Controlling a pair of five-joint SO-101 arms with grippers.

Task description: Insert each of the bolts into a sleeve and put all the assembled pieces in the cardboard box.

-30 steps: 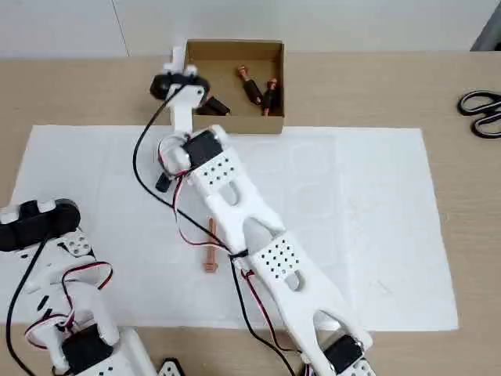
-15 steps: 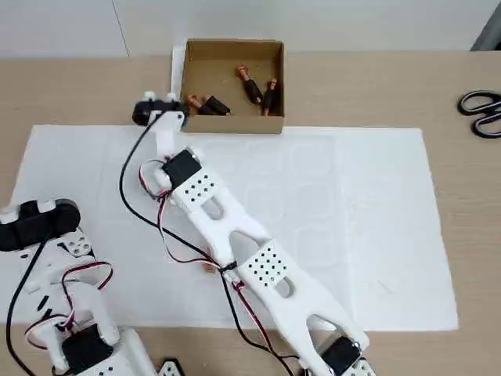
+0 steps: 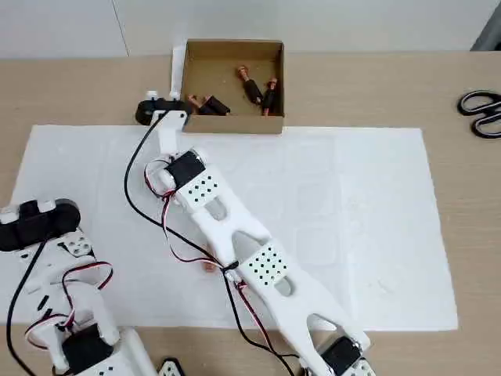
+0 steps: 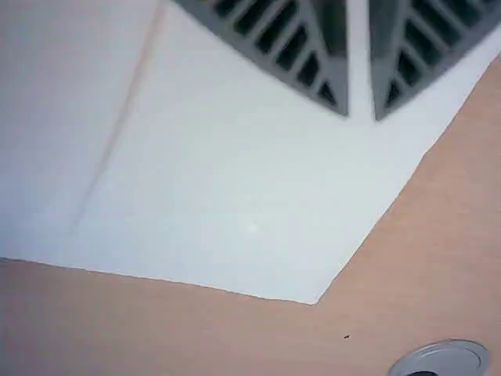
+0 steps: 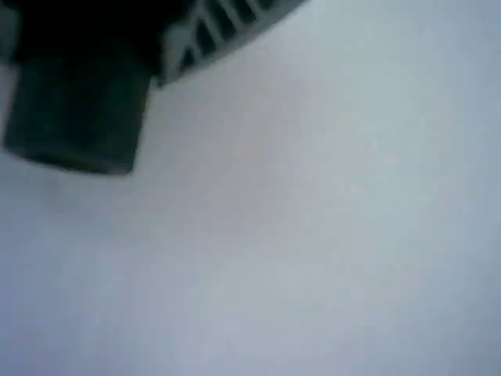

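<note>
Here's the desk [image 3: 78, 86], pale wood, running the full width. Across its middle lies a big white sheet [image 3: 352, 219], flat, its near edge just short of the desk's near edge. At the far side, left of centre, the cardboard box [image 3: 243, 124] sits on the wood, open top up, its near wall right at the sheet's far edge. Far right, well clear of the sheet, a pair of scissors [image 3: 481, 112] lies flat. From the left wrist, a corner of the sheet meets bare wood, and a round metal grommet [image 4: 438, 362] is set into the desk near it.

With left arm [image 3: 74, 337] folded back, right arm [image 3: 235, 227] stretches forward.
</note>
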